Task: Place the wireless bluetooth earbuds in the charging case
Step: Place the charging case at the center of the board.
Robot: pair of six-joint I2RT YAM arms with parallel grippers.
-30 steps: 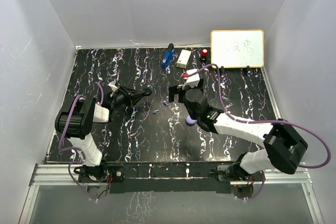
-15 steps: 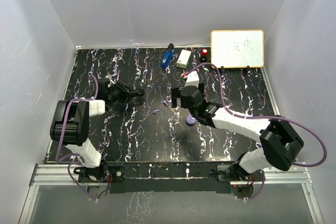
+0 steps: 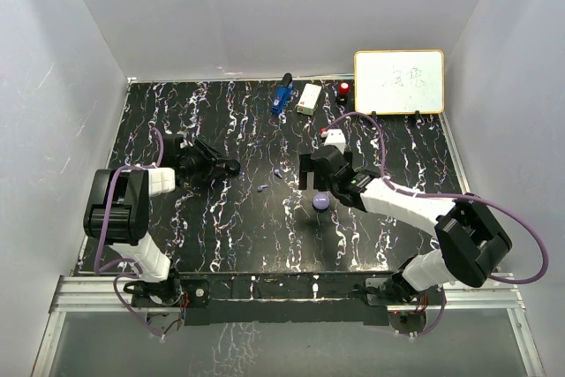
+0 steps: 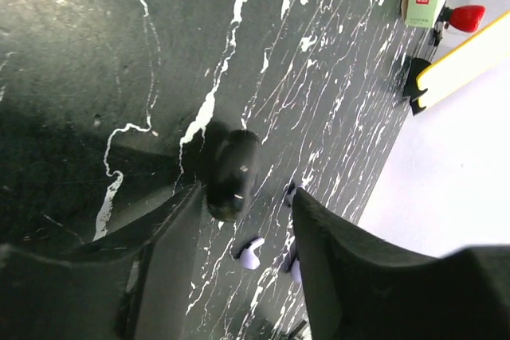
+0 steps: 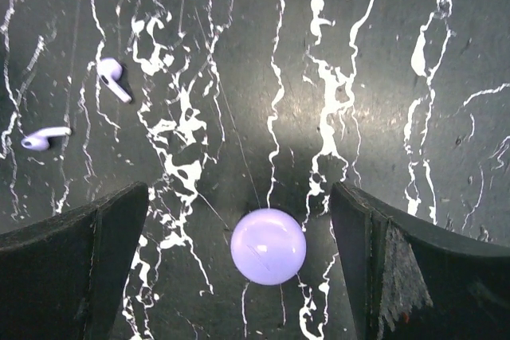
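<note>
Two earbuds [image 5: 111, 79] lie loose. Wide right gripper [image 5: 239, 206] straddles a purple puck [image 5: 268, 246]; off-centre closing could flick it. The left gripper [image 4: 245, 197] seems about half open.

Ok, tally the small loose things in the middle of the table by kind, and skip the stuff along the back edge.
Lavender earbuds: 2
Lavender round case: 1
Black oval piece: 1
Total: 4
</note>
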